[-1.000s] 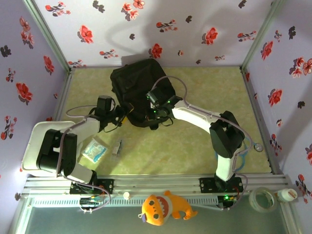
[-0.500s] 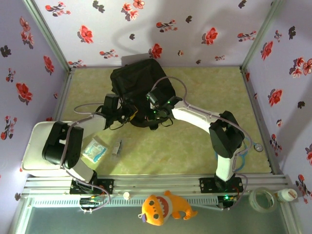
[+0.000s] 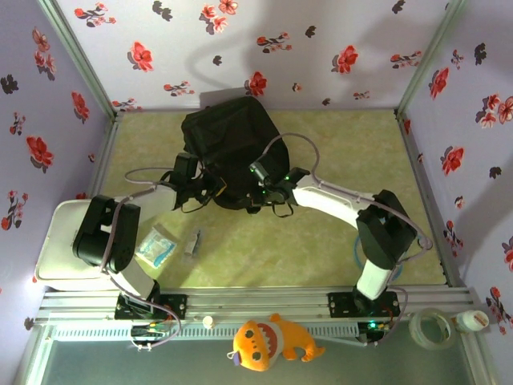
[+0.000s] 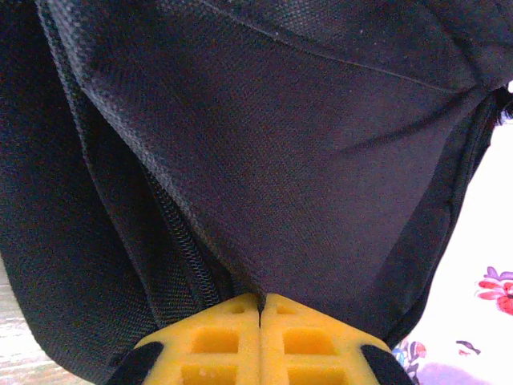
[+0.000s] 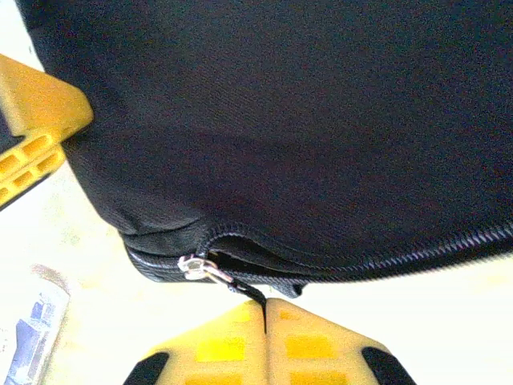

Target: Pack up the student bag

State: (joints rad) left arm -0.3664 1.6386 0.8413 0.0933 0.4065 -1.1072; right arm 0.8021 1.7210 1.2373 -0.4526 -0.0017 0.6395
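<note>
Green table (image 3: 337, 233), walled enclosure. Backpack (image 3: 228, 136), black, lies in the upper centre of the top view, straighter end toward the back wall, rounded end toward the arms. White case (image 3: 50, 241) at the left edge, partly under the left arm. Left gripper (image 3: 210, 191) at the backpack's lower-left edge; wrist view has its yellow fingers (image 4: 208, 341) pressed together, a fold of black fabric pinched at the tips. Right gripper (image 3: 256, 196) at the lower-right edge, fingers (image 5: 321, 345) together, clamped on the black zip tab (image 5: 244, 289) hanging from the metal slider (image 5: 195, 265). Orange plush toy (image 3: 268, 341) on the near rail, bottom centre. Clear packet (image 3: 156, 246) on the table, lower left.
</note>
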